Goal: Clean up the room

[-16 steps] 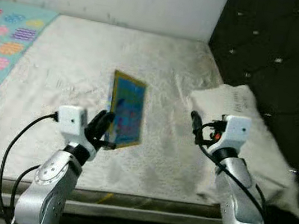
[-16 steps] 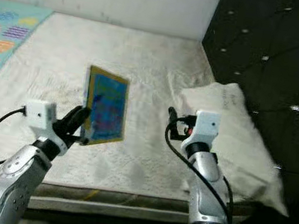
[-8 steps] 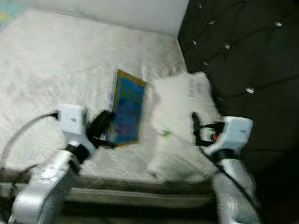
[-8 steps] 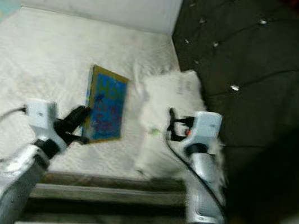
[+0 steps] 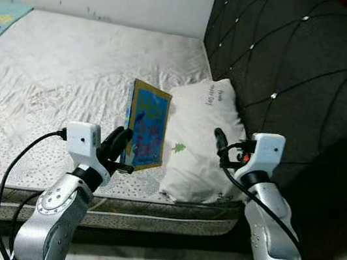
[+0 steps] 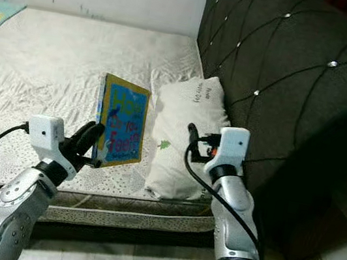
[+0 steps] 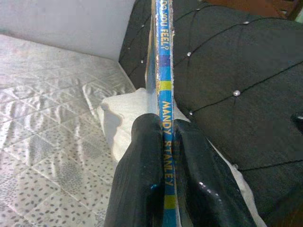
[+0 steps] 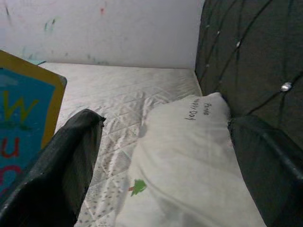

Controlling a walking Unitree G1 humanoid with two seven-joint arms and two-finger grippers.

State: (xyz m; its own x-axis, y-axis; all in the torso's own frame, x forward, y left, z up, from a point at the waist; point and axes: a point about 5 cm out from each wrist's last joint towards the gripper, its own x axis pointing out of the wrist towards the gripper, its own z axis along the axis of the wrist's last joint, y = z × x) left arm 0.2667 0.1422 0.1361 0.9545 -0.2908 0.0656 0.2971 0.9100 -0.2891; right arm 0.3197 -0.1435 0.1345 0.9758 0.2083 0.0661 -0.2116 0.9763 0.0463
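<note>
Blue book [image 5: 147, 126]: upright, held above the mattress [image 5: 50, 77] near its front edge, beside the pillow [image 5: 199, 141].
Left gripper [image 5: 119, 151]: fingers [image 7: 142, 175] clamped on the book's spine.
Right gripper [image 5: 219, 144]: fingers spread, holding nothing, over the pillow's front.
Pillow: white, lying against the dark tufted headboard [image 5: 302, 65].

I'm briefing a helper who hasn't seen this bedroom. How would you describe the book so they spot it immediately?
Start at the dark tufted headboard and the white pillow lying against it on the mattress. Just beside the pillow, the left gripper holds the book upright by its spine. It is thin, with a bright blue cover, a yellow border and colourful lettering, unlike the pale bedding around it.
</note>
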